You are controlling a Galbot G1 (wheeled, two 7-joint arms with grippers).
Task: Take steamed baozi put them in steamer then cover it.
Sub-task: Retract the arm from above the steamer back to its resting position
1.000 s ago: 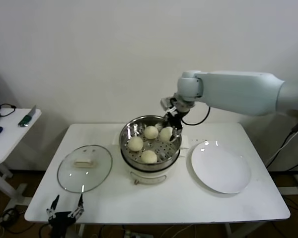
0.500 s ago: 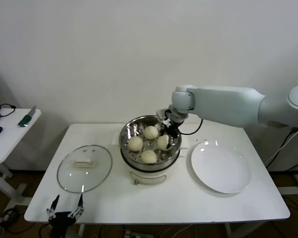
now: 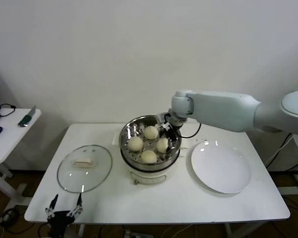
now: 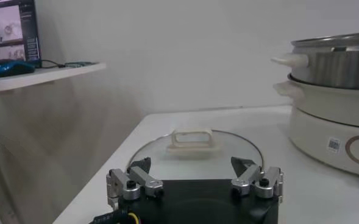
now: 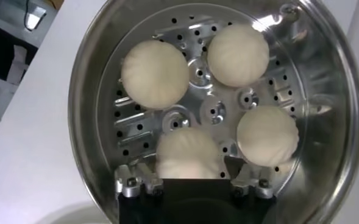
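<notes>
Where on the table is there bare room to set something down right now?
The plate is bare. The table is free along its front edge and right of the plate. It is crowded in the steamer, where four baozi and the right gripper fill it. The lid takes the left side.

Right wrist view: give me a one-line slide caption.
Open right gripper poised over the steamer, four baozi resting on its perforated floor.

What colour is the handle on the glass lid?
Cream-white, on the clear glass lid; the handle shows best in the left wrist view.
</notes>
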